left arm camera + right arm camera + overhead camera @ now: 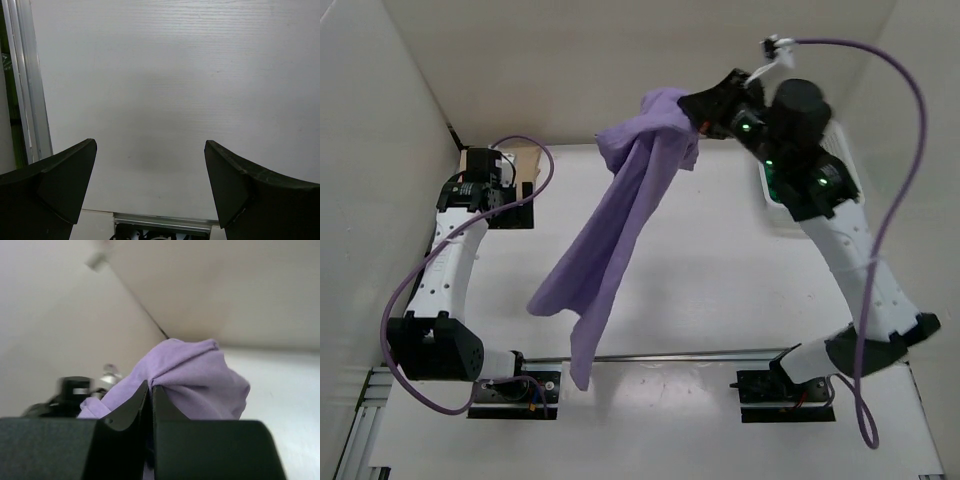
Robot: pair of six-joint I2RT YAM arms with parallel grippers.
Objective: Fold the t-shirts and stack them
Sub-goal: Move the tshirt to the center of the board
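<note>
From above alone, the purple t-shirt (615,225) hangs full-length from right fingers (708,103).

The shirt (615,230) is reading as thin, soft purple cloth, matt, creasing and draping loosely. The table (175,90) is showing a white matt top with faint fine grain lines. The rail (30,100) is looking like bare brushed metal with a dull sheen. The right gripper (150,387) is presenting smooth matt black plastic. The cable (924,115) is appearing smooth and slightly glossy.

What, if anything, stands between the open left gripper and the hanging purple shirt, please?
Nothing visible does. The left gripper stands open over the table, and the purple t-shirt hangs from the shut right gripper, apart from it.
</note>
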